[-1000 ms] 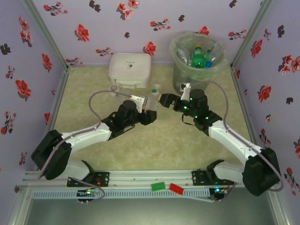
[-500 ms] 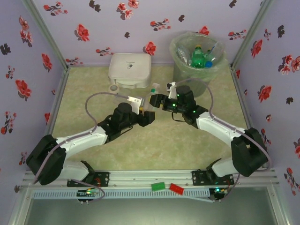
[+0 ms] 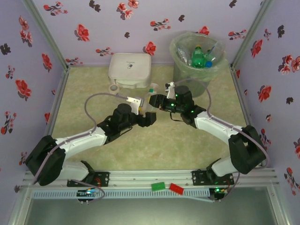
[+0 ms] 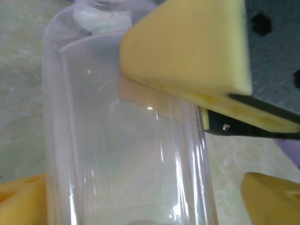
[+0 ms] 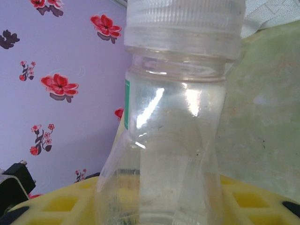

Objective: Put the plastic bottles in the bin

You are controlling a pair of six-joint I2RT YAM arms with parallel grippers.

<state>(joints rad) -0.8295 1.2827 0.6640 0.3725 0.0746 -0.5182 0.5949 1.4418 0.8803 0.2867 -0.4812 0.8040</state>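
**One bottle between the arms, the rest in the bin**

No bottle can be made out on the bare near half of the desk (image 3: 154,145).

Over the middle of the desk, the left arm (image 3: 82,138) and the right arm (image 3: 215,125) meet at a clear bottle (image 4: 131,154). The left jaws stand wide apart, one yellow pad on each side of the bottle, with a plain gap on one side, so they hold nothing. The right jaws are clamped on the bottle. In the left wrist view one of their pads presses against its wall. In the right wrist view its body sits between the pads, with the white cap pointing away from the wrist.

Farther back stands a white box (image 3: 130,69) with a small tape roll (image 3: 113,87) just in front of it. Neither belongs to the job.

In the far right corner the bin (image 3: 180,75) holds several bottles (image 3: 199,56), green and clear, inside its plastic liner.

The task looks nearly done, with this clear bottle apparently the last one out. What seems left is for the right arm to carry it back to the bin, near behind it, and drop it in.
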